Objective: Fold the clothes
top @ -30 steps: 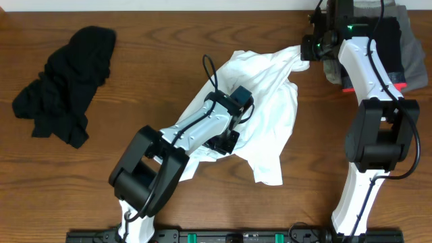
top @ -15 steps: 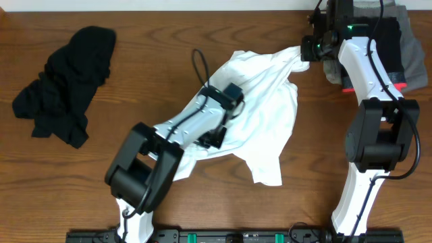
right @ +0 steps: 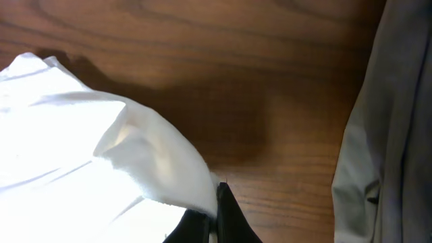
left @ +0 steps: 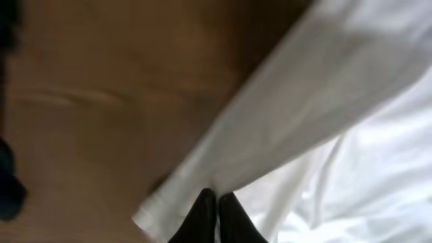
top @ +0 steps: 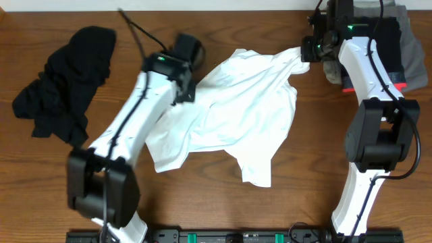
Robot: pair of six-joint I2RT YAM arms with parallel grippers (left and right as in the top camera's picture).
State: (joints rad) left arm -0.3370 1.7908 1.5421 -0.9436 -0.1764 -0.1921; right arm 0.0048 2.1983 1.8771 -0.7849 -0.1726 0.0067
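A white T-shirt lies stretched across the middle of the table, lifted at two places. My left gripper is shut on its upper left edge; in the left wrist view the black fingertips pinch white cloth. My right gripper is shut on the shirt's upper right corner, and the right wrist view shows white fabric caught between its fingers. A crumpled black garment lies at the far left, apart from both grippers.
A pile of grey and black clothes sits at the back right corner, right beside the right arm; its grey cloth fills the right wrist view's right side. Brown wooden table shows along the front.
The left gripper shut on the shirt near its middle, then swung up and to the left, pulling the cloth out wider. The right arm has held still.
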